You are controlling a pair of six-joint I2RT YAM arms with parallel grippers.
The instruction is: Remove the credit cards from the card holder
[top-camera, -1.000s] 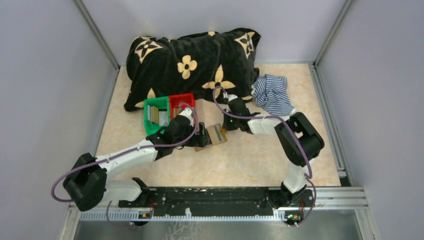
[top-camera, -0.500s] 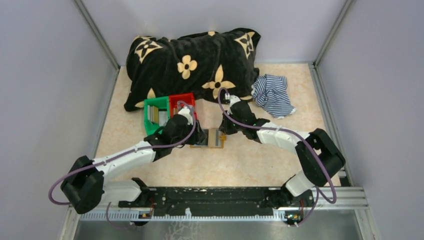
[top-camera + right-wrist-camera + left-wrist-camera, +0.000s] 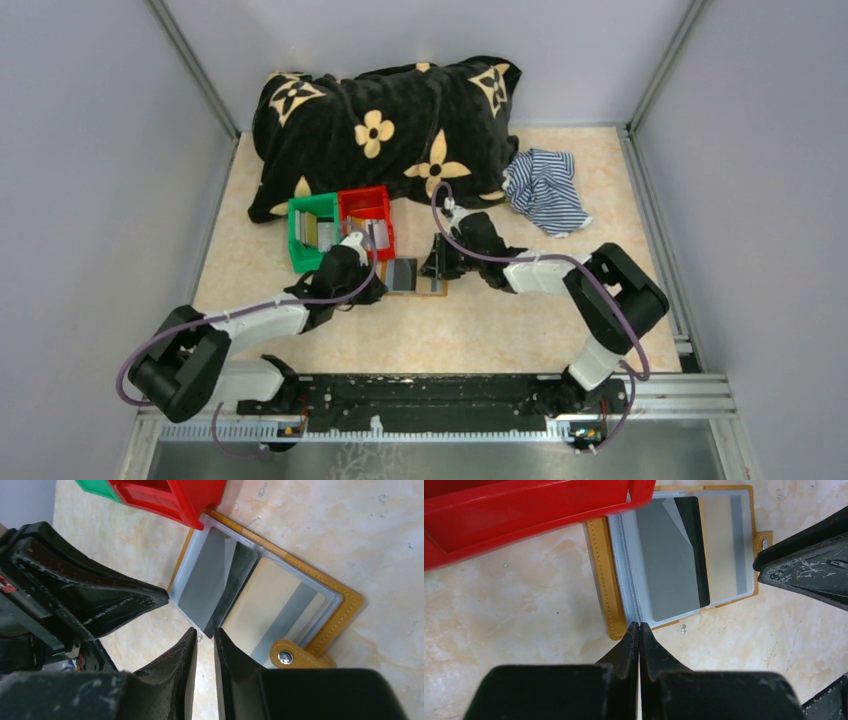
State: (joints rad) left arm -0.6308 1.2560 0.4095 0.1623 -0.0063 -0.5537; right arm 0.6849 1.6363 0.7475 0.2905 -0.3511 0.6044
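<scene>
The card holder lies open on the table against the red bin, tan-orange outside with grey-blue pockets. In its pockets sit the credit cards: a grey card with a dark one behind it, and a yellowish card in the other half. My left gripper is shut, its tips touching the holder's near edge by its left corner, with nothing seen between them. My right gripper is open by a narrow gap at the holder's edge beside the dark card's corner. From above, both grippers flank the holder.
A red bin and a green bin holding cards stand right behind the holder. A black flowered blanket fills the back, with a striped cloth to its right. Grey walls close in both sides.
My left gripper has shut and pulled back to the holder's near-left edge. The right gripper has opened slightly and shifted to the middle of the holder's near edge. The holder now lies square against the red bin.
</scene>
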